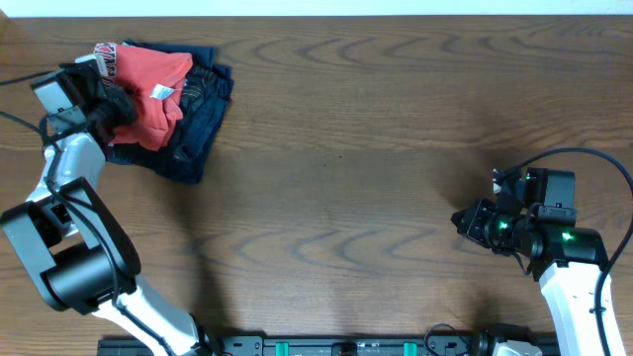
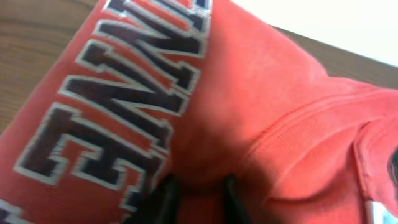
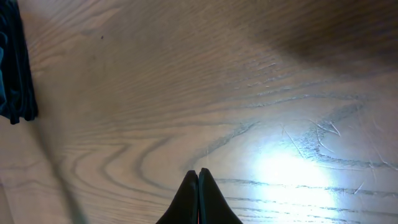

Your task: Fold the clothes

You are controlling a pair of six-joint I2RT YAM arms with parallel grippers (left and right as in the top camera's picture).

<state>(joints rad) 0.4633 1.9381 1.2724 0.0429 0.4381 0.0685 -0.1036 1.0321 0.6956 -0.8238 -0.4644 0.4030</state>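
Plainly nearest the left arm (image 1: 65, 158): orange-red T-shirt (image 1: 148, 84) bunched atop the navy jeans (image 1: 198, 143) at the table's (image 1: 346, 148) far-left corner. Left jaws slightly apart, fold between, grip unclear. Right jaws together, far off

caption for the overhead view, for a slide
Left hand at the orange-red T-shirt atop navy jeans; right hand shut, far off

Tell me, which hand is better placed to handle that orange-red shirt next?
The left hand is better: it is right at the orange-red shirt, with cloth between its fingers. The right hand is closed over bare table, far across from the shirt.
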